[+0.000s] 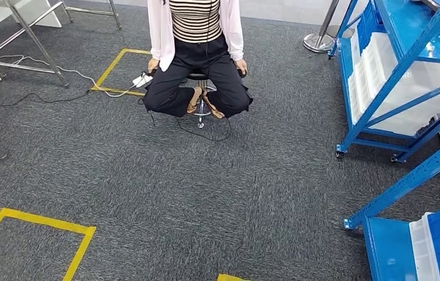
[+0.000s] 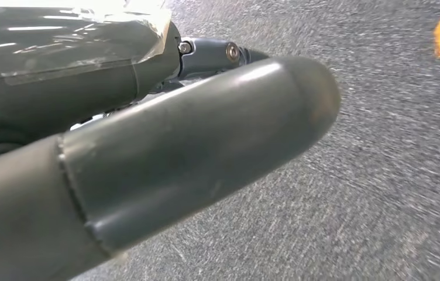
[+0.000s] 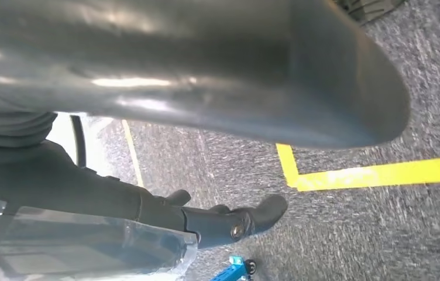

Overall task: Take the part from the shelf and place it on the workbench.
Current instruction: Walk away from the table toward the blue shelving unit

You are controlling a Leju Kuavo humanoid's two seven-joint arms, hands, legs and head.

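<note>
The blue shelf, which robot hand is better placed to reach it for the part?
Right, probably. The blue shelf stands at the head view's right side, the right robot hand's side. The left robot hand hangs over carpet on the far side.

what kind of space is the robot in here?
Likely a lab or workshop test area: grey carpet marked with yellow tape squares, blue metal shelving holding white bins, and a person seated on a stool watching.

light: bright, even, from overhead | shadows: soft and short under the seated person (image 1: 197, 58) and the blue shelf (image 1: 393, 76) | head view: sharp, slight bending at the edges | wrist views: carpet (image 2: 381, 175) streaked with motion blur, the near left hand (image 2: 165, 158) and right hand (image 3: 206, 70) out of focus with pale glare streaks
</note>
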